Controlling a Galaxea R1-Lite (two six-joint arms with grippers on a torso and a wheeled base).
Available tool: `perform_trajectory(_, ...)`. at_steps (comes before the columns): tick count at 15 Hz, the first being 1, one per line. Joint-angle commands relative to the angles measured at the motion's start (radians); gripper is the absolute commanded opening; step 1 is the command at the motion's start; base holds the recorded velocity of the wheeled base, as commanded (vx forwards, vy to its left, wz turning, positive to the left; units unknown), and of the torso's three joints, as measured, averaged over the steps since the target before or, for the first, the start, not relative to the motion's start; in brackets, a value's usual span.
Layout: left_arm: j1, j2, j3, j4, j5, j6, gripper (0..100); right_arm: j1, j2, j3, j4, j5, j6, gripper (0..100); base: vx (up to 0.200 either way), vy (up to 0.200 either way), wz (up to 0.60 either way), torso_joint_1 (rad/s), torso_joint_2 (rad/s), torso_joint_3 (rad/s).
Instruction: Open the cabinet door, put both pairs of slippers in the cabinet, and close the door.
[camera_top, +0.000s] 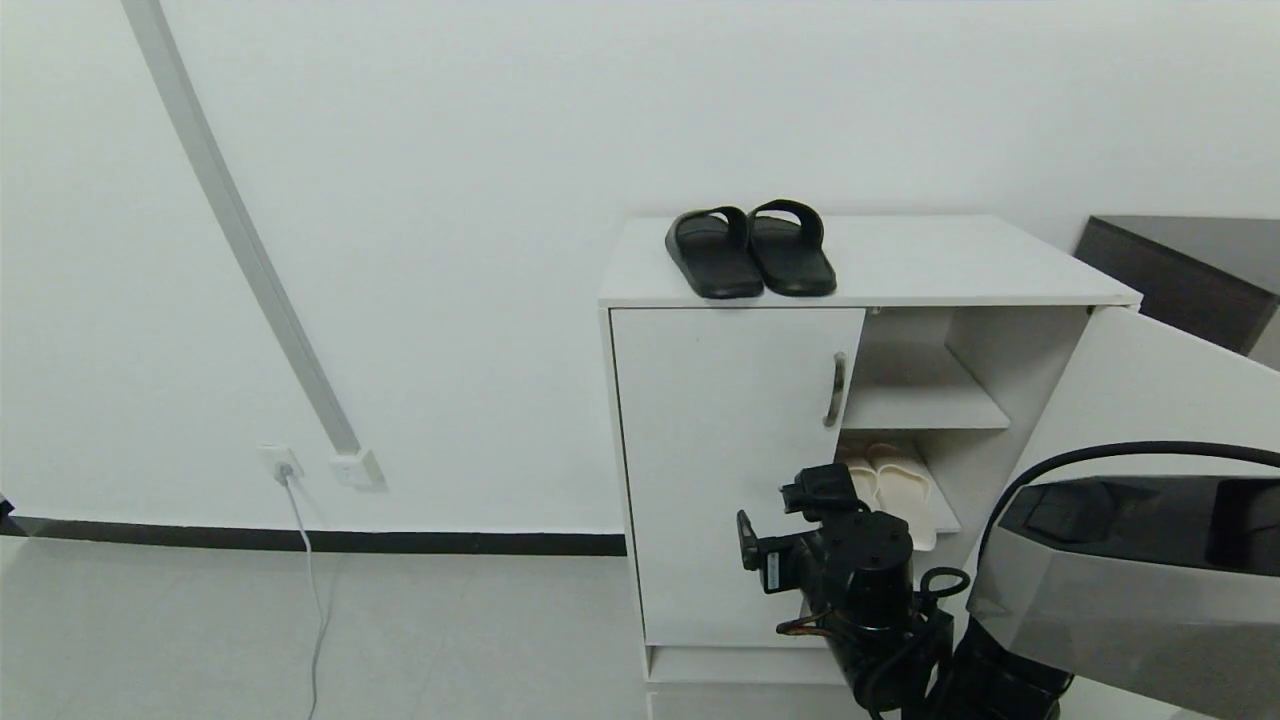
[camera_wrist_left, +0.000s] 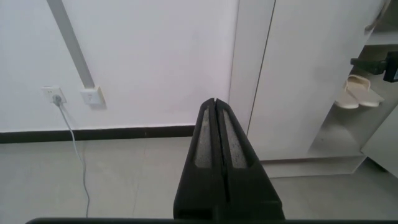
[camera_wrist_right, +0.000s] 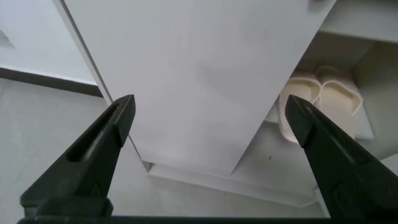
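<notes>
The cabinet's (camera_top: 950, 260) right door (camera_top: 1150, 390) stood open with the pale slippers (camera_top: 895, 485) inside on a shelf; the black slippers (camera_top: 750, 250) sat on the cabinet's top, unstowed; my right gripper (camera_wrist_right: 210, 106) was spread before the cabinet, my left gripper (camera_wrist_left: 214, 124) pressed together.

- We've got the right gripper (camera_wrist_right: 210, 102) up front, its two black fingers (camera_wrist_right: 93, 158) spread wide apart.
- Just past it we're looking at the white cabinet door (camera_wrist_right: 186, 68), a plain flat panel.
- Past that door's edge the inside is exposed, and we can see a pair of cream slippers (camera_wrist_right: 323, 106) lying side by side on a white shelf (camera_wrist_right: 273, 158).
- On the door's other side there's grey floor (camera_wrist_right: 37, 130) and a dark baseboard (camera_wrist_right: 43, 79).
</notes>
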Motion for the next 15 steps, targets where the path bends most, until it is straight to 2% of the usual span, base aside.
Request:
perform_trajectory(1,0.000,0.002,0.000,0.000,0.000,0.000,0,0.000,0.003,-0.001,-0.001,0.001,0.000,100,0.000,0.000,0.00,0.173,-0.50,-0.320)
perform_trajectory(15,0.000,0.002,0.000,0.000,0.000,0.000,0,-0.001,-0.003,0.002,-0.002,0.001,0.000,100,0.000,0.000,0.00,0.224,-0.55,-0.325)
